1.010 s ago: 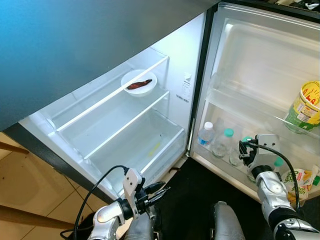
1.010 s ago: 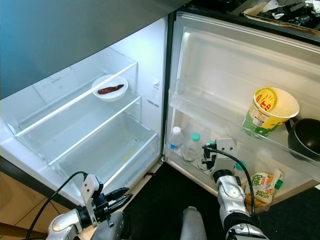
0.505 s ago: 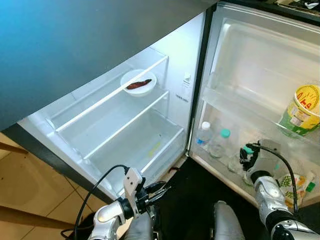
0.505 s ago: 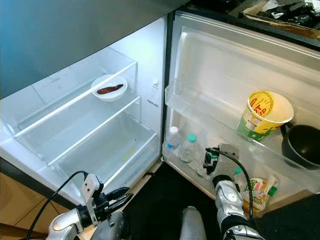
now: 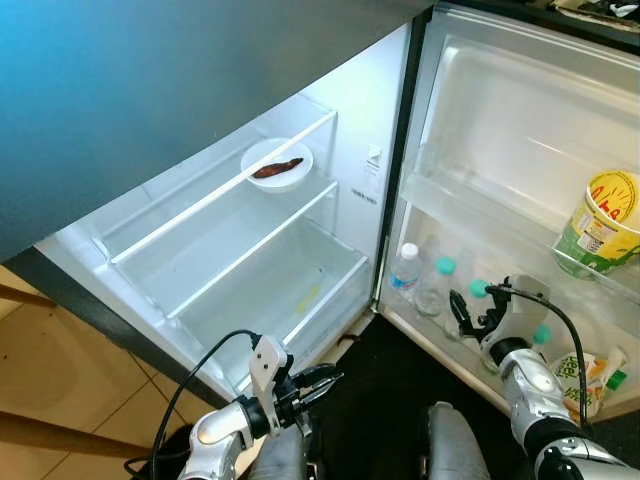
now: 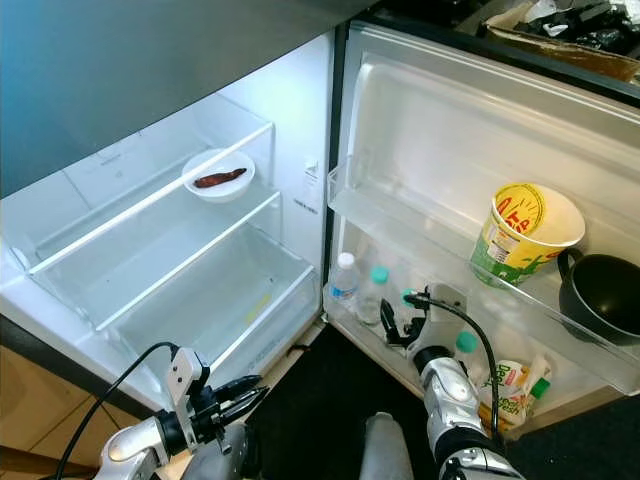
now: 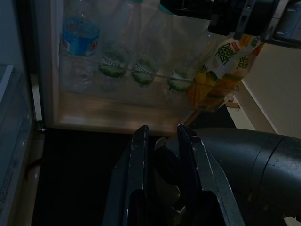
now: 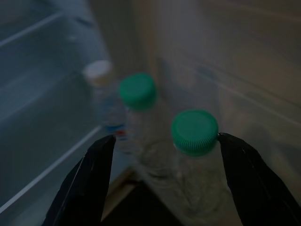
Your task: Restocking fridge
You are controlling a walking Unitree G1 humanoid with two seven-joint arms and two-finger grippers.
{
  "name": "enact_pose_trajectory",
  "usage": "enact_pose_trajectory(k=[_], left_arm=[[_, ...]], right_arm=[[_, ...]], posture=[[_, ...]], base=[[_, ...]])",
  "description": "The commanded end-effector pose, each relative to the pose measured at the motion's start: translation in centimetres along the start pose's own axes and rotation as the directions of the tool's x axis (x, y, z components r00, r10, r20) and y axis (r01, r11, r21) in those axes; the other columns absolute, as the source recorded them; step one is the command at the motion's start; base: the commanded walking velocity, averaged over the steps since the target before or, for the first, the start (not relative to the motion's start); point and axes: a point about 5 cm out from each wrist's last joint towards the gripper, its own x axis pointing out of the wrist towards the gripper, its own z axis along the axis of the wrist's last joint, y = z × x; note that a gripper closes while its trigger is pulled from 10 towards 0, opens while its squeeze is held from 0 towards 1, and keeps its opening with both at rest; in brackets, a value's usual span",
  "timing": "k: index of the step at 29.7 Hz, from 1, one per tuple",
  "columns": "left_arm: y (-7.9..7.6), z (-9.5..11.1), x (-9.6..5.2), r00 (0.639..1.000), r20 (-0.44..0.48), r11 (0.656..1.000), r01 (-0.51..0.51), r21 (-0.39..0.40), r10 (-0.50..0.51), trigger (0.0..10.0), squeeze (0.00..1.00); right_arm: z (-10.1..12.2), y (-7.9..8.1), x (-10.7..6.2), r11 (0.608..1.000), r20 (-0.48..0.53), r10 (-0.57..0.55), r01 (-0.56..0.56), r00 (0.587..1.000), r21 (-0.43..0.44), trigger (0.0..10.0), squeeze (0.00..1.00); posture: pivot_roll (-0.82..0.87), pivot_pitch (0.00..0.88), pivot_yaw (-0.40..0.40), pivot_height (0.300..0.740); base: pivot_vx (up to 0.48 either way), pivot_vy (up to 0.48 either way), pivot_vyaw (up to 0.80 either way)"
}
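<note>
The fridge (image 5: 330, 215) stood open, and its door (image 5: 520, 130) was swung out to the robot's right. The right tool (image 8: 162, 155) was at the lower door shelf (image 6: 380, 335), in front of a row of clear bottles. Its two fingers (image 8: 91, 179) were spread wide apart and gripped nothing. One bottle with a green cap (image 8: 194, 132) stood between the fingers, with one fingertip just beside its cap. A second green-capped bottle (image 8: 137, 92) and a white-capped bottle (image 5: 405, 270) stood further along the same shelf. The left tool (image 5: 318, 380) was held low in front of the fridge, well apart from the bottles, its fingers (image 7: 138, 155) nearly together and empty. A white plate (image 5: 277, 163) with a dark piece of food lay on a glass shelf inside. A paper cup (image 6: 520, 235) stood on the upper door shelf, beside a black pot (image 6: 600, 295).
</note>
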Motion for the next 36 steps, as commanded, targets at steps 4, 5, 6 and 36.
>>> enact_pose_trajectory(k=[4,5,6,36], left_arm=[[-0.3,-0.3,0.3,1.000,-0.003,1.000,0.002,-0.027,-0.002,10.0,0.00],[-0.3,-0.3,0.3,1.000,-0.003,1.000,0.002,-0.028,-0.002,10.0,0.00],[-0.3,-0.3,0.3,1.000,-0.003,1.000,0.002,-0.028,-0.002,10.0,0.00],[-0.3,-0.5,0.6,1.000,-0.004,0.999,-0.010,-0.049,0.010,10.0,0.00]], right_arm=[[0.0,0.8,-0.3,0.993,0.017,0.118,-0.118,0.993,-0.003,10.0,0.00],[0.0,0.9,-0.3,0.991,0.016,0.137,-0.137,0.990,0.000,10.0,0.00],[0.0,0.9,-0.3,0.991,0.016,0.137,-0.137,0.990,0.000,10.0,0.00],[-4.5,2.4,-4.8,0.816,-0.168,0.566,-0.520,0.807,0.253,10.0,0.00]], posture=[[-0.01,0.184,0.019,0.626],[-0.01,0.184,0.019,0.626],[-0.01,0.184,0.019,0.626],[-0.02,0.155,0.001,0.626]], base=[[0.000,0.000,0.00],[0.000,0.000,0.00],[0.000,0.000,0.00],[0.000,0.000,0.00]])
